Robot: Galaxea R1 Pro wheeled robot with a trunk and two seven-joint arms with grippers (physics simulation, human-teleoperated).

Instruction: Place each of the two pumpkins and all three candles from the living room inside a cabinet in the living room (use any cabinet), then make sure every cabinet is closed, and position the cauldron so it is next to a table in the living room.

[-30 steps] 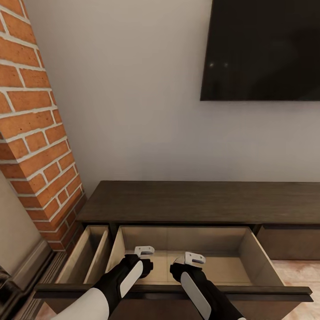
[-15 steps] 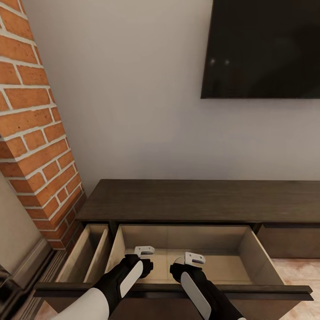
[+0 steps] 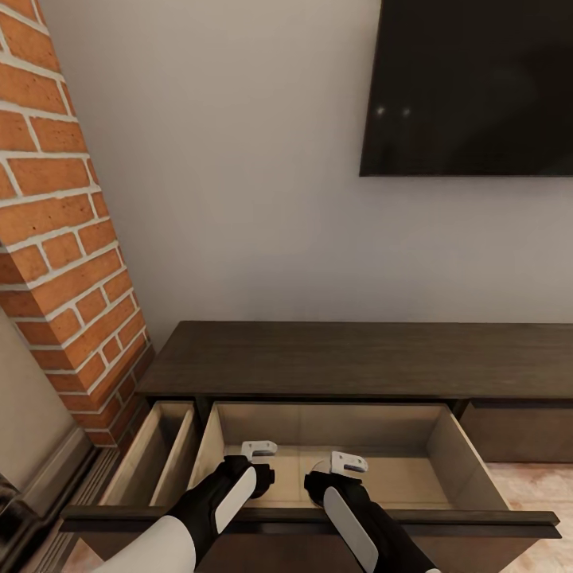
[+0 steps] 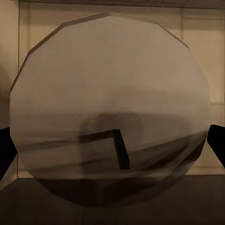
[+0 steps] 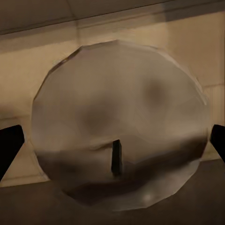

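A: Tool status?
B: Left tool (image 3: pixel 259 450) clamps a candle (image 4: pixel 110 108); right tool (image 3: pixel 348 462) clamps another candle (image 5: pixel 119 124).
A: Location?
B: Over the open cabinet (image 3: pixel 358 360) drawer (image 3: pixel 458 454), 6 o'clock.

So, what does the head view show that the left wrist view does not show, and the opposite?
The head view takes in the room: the brick column, the dark screen on the wall, the cabinet top, and both arms reaching into its open drawer, with the left gripper and right gripper over the beige drawer bottom. The left wrist view gives a close look at a candle with its dark wick, between the dark fingertips at the picture's edges. Both views share the beige inside of the drawer.
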